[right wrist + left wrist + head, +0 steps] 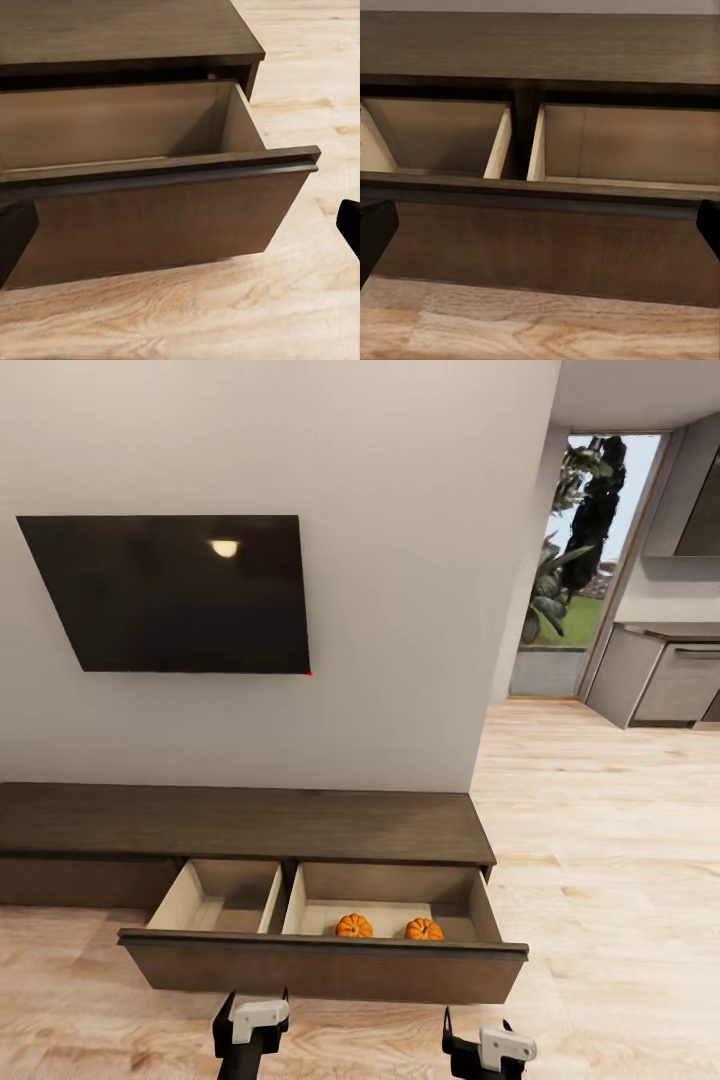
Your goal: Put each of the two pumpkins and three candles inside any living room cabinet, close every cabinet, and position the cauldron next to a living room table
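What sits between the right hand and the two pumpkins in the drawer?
In the head view, the open drawer's dark front panel stands between the right hand and the pumpkins; nothing else intervenes.

Head camera high over the open drawer (pixel 320 960); both wrist cameras close, low, facing its front.

The cabinet (pixel 240 825), long, low, dark brown, stood against the wall with its right drawer (pixel 325 965) pulled open. Two pumpkins (pixel 354 926) (pixel 424 929), orange and ribbed, sat side by side in its right compartment, apparently apart.
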